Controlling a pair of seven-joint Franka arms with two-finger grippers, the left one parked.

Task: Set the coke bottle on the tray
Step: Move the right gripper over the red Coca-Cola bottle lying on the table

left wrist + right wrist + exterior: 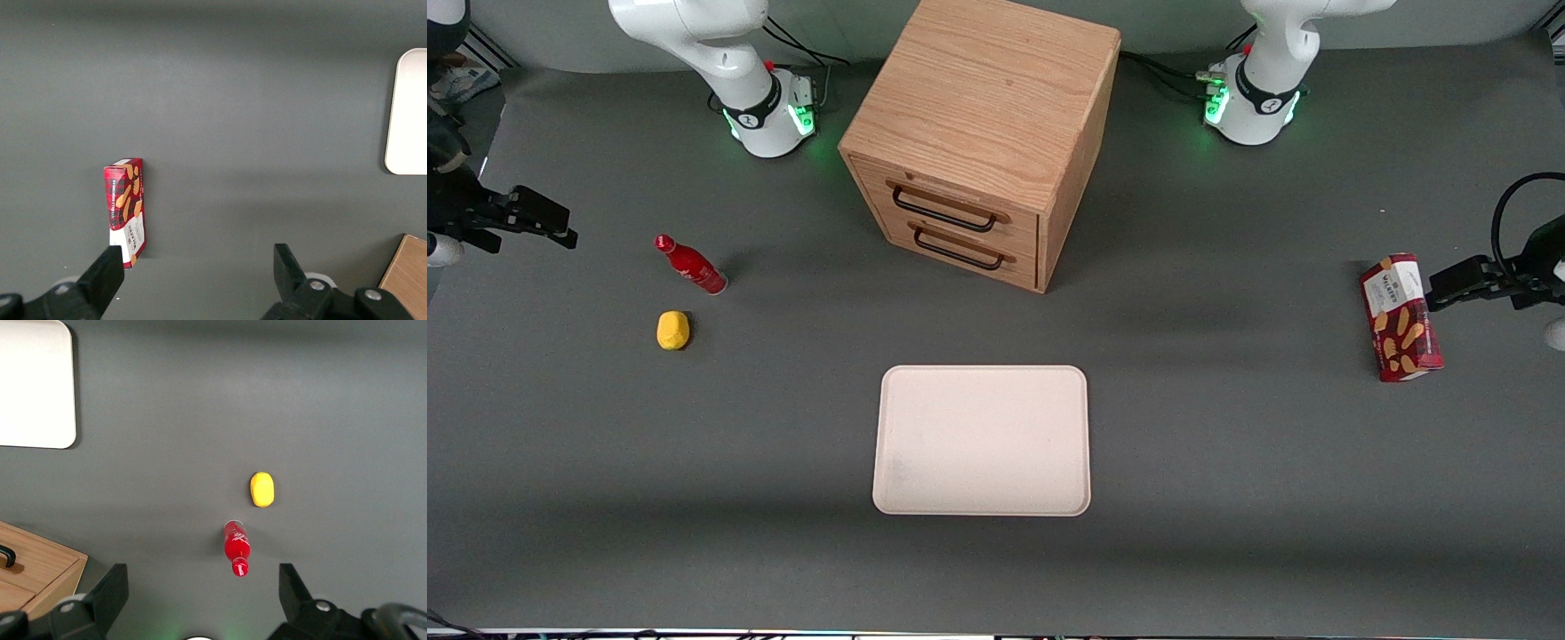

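Note:
The coke bottle [691, 264] is small and all red with a red cap, and it stands on the grey table toward the working arm's end. In the right wrist view the coke bottle [236, 549] shows from above, below the gripper. My gripper [551, 222] hovers above the table, farther out toward that end than the bottle. Its fingers are open wide, and the gripper [203, 587] holds nothing. The pale cream-pink tray [983, 440] lies flat in the middle of the table, nearer to the front camera than the bottle. A corner of the tray [33, 383] shows in the wrist view.
A yellow lump [673, 330] lies beside the bottle, nearer the front camera. A wooden two-drawer cabinet [978, 133] stands mid-table, farther from the camera than the tray. A red biscuit box [1400, 317] lies toward the parked arm's end.

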